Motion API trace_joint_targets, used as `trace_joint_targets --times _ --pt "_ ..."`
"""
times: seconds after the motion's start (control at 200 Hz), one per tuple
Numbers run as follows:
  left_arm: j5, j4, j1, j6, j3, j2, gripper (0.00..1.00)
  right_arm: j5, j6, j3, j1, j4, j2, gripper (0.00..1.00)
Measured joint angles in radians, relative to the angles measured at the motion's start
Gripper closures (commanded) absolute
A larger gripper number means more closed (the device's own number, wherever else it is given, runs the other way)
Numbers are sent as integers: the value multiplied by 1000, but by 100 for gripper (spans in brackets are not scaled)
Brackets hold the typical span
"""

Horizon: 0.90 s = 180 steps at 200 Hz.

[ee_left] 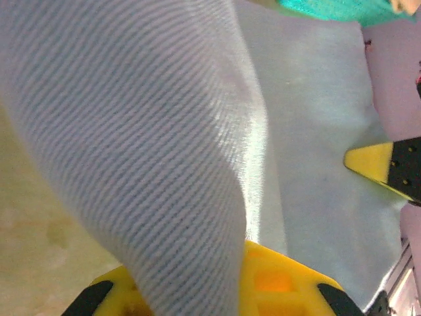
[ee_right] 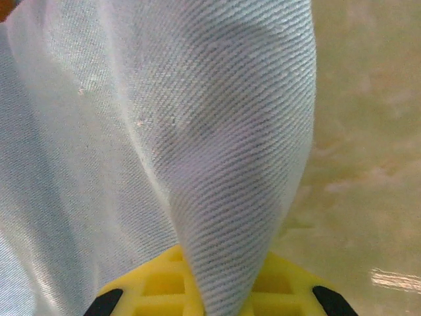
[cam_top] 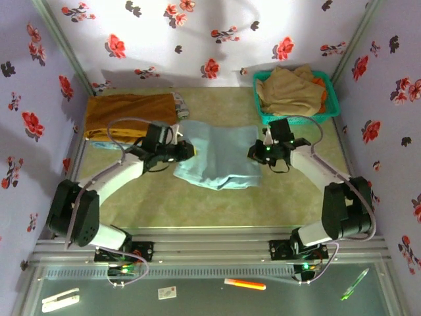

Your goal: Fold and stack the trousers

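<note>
I am watching the trousers (cam_top: 217, 155) held up partly folded over the middle of the worktop, with the left gripper (cam_top: 183, 150) at their left edge and the right gripper (cam_top: 258, 153) at their right edge. Both wrist cameras are showing pale blue cloth rising out from between the yellow fingers (ee_right: 158, 280), so I am reading each pincer as clamped on the trousers. Risks I am noting: the cloth is thin and soft, so a fold could be sliding out of one pincer while the other is holding, skewing the fold. If either is pinching only the upper layer, the lower one may be lagging and bunching. Uneven travel of the two arms could be dragging the whole garment toward the mustard-brown garment (cam_top: 131, 112) at the far left corner. Count: one pair of trousers, two grippers, one mustard-brown garment, one teal basket (cam_top: 332, 108) at the far right corner, and one tan heap (cam_top: 289, 89) in it, pieces not separable.
</note>
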<state>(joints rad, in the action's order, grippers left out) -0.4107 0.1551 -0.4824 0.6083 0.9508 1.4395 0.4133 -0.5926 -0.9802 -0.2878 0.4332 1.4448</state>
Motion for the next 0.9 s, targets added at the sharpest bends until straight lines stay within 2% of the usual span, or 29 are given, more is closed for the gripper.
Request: trace_joint_targets --times 0.175,0.295,0.45,0.595,0.79,0.9 --pt "10 144 59 -43 98 -4 100 -25 -20 -121 -53 56 0 100" --pt "18 279 166 -79 227 0 100 -39 -38 -289 -121 80 84 100" --pt "33 384 352 -137 440 59 100 -41 -73 -566 -197 31 292 100" --pt "24 431 486 -161 539 128 100 -5 -97 -808 -243 -13 515 100" --pt "16 471 584 -190 629 217 100 53 -100 -1167 -261 28 822 100" --pt "15 486 613 -214 673 253 100 82 -108 -1306 -271 53 939 100"
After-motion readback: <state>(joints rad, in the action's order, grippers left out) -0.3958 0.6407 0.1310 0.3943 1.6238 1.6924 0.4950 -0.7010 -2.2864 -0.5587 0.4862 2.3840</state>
